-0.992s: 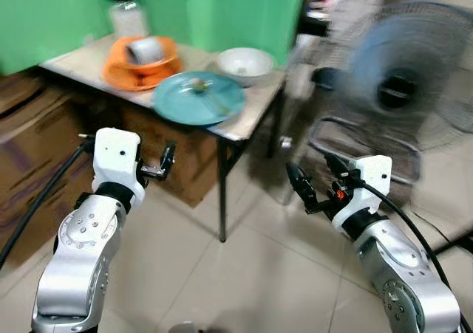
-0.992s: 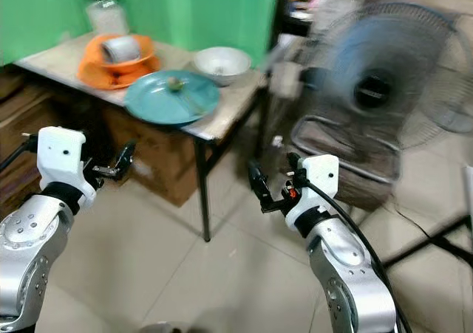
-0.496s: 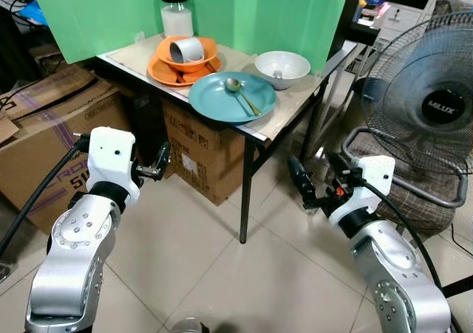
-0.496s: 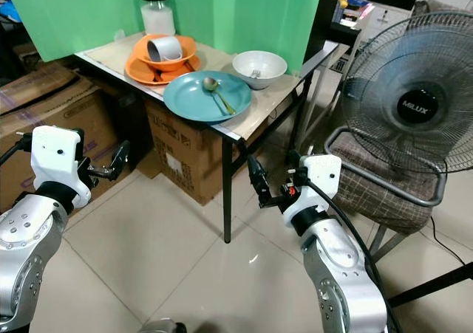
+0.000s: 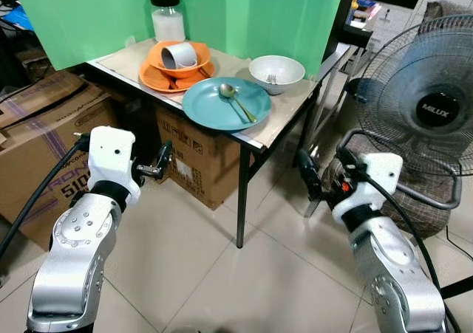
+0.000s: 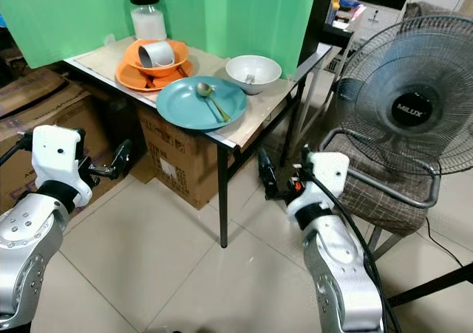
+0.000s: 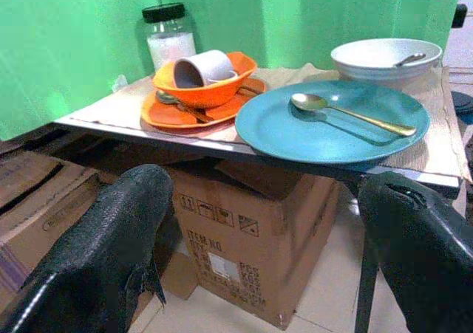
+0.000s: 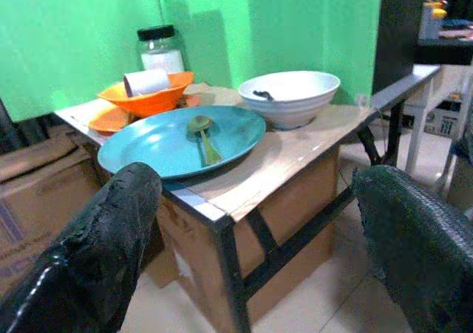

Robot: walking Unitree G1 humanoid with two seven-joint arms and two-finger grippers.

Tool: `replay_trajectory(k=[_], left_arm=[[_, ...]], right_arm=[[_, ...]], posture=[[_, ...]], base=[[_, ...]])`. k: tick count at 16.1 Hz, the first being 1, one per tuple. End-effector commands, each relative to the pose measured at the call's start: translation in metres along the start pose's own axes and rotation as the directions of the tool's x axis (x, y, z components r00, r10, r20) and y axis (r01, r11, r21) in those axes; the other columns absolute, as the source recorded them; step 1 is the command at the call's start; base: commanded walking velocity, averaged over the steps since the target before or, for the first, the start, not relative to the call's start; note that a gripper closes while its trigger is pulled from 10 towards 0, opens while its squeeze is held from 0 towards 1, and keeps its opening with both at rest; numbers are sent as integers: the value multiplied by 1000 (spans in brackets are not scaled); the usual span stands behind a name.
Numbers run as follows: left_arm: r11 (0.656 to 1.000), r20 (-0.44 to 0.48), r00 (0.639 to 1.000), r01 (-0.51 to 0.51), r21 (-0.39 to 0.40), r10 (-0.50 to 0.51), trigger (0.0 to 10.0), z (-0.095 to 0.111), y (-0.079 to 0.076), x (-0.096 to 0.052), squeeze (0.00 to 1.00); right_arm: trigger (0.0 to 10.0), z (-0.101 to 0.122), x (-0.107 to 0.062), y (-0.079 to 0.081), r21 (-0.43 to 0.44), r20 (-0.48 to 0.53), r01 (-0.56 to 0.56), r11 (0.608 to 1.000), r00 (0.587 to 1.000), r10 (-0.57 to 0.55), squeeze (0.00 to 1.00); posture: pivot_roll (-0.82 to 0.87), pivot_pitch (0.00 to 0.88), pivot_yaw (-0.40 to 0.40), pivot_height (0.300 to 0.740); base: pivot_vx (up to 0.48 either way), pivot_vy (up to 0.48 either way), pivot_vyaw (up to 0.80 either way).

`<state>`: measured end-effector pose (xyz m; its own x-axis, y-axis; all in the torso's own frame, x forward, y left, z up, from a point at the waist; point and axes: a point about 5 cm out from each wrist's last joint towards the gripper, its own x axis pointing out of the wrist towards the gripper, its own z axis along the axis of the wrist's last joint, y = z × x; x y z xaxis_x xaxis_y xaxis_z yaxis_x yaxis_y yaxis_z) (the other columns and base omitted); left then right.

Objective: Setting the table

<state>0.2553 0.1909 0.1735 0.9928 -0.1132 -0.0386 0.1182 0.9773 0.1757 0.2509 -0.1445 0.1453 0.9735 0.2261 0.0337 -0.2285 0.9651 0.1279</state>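
Note:
A teal plate with a gold spoon on it lies at the near edge of a small table. Behind it an orange bowl holding a tipped grey cup rests on an orange plate. A white bowl with a utensil inside stands to the right, and a black-lidded glass jar at the back. My left gripper and right gripper hover over the floor short of the table, higher than its top. Both are open and empty, with fingers spread wide.
A large standing fan is at the right, with a chair's checked cushion beneath it. Cardboard boxes sit left of the table and under it. A green screen backs the table. Tiled floor lies in front.
The camera has swung and steadied, so the blur is gone and the table sits nearer the middle of the picture. Both arms hold the same pose, grippers still open.

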Motion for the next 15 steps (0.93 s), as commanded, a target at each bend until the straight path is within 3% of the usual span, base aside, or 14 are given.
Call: replay_trajectory(k=[1, 4, 6, 15], left_arm=[[1000, -12, 1000, 12, 4, -12, 10000, -5, 0, -1, 0], [1000, -1, 1000, 13, 19, -13, 10000, -2, 1, -1, 0], [999, 1, 1000, 18, 28, -18, 10000, -2, 0, -1, 0], [999, 0, 999, 32, 41, -32, 10000, -3, -1, 0, 0]], right_arm=[[10000, 0, 2, 2, -34, 6, -20, 999, 1000, 20, 0], [10000, 0, 6, 4, -47, 10, -22, 999, 1000, 23, 0], [10000, -2, 7, 4, 12, 3, -17, 1000, 1000, 17, 0], [10000, -7, 9, 6, 77, -49, -52, 996, 997, 56, 0]], posture=[[84, 0, -2, 740], [90, 0, -10, 740], [92, 0, -11, 740], [89, 0, -7, 740]], base=[[292, 0, 0], [303, 0, 746], [304, 0, 0], [305, 0, 0]])
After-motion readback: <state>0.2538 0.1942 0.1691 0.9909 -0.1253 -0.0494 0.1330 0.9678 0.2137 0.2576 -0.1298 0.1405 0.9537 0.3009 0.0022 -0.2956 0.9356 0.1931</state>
